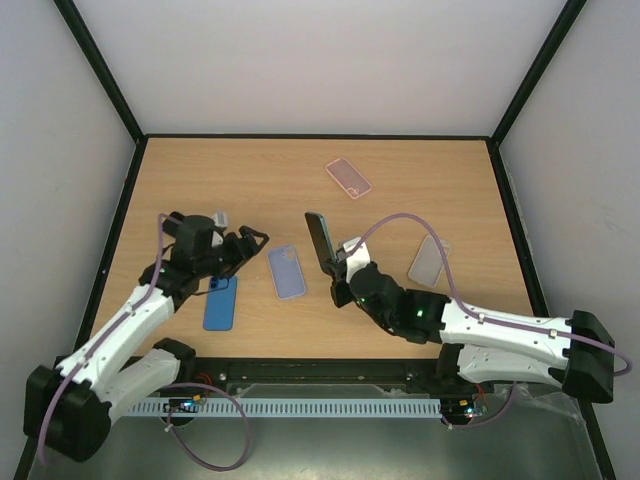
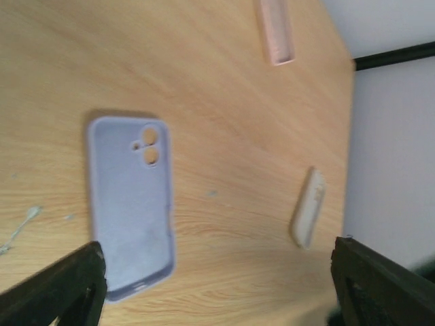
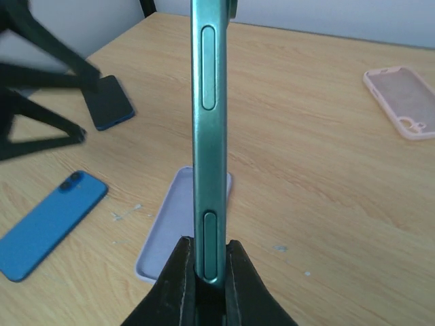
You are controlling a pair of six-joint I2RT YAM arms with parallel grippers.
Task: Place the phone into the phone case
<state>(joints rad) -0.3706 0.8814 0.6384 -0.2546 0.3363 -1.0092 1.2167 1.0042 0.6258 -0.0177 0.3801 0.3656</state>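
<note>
Right wrist: right gripper [image 3: 207, 261] clamped on green phone [image 3: 209, 102], held upright; lilac case [image 3: 160, 238] beyond.

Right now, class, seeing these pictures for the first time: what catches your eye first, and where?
The green phone stands out, held upright by the right arm's fingers mid-table. A lilac case lies flat just left of it, and a blue phone lies near the left arm's open fingers.

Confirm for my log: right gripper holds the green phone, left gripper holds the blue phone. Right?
Not quite: the left gripper is open, empty; the blue phone lies on the table, per the top view. The right gripper does hold the green phone.
</note>
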